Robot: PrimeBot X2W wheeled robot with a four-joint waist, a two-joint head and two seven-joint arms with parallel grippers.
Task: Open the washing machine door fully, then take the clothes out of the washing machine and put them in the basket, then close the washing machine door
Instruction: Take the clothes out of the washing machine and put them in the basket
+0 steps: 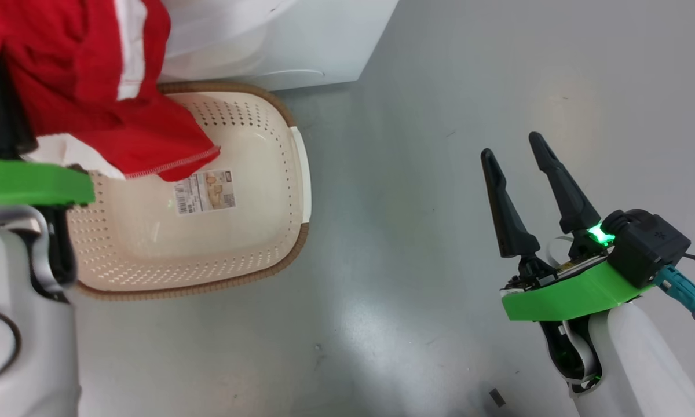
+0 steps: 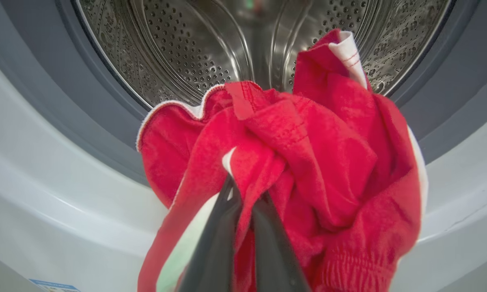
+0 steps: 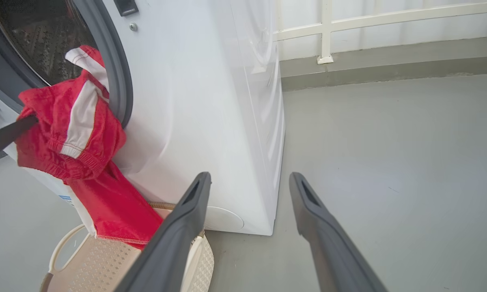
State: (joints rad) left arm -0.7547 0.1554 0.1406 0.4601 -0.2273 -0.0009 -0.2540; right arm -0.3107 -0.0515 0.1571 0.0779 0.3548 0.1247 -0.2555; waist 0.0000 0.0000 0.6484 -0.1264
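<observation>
While clothes dangle over it, the basket holds a paper label.

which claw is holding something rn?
The left claw: shut on the bright red, white-striped garment by the perforated steel drum. The right claw stands open, empty, over grey floor.

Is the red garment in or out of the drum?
Out: the garment hangs from the shut left hand, in front of the washer's opening, its hem dangling over the basket.

Counting here: one washing machine, one basket on the left with one paper label, and one bunch of red clothes. Two grippers, the left gripper and the right gripper
</observation>
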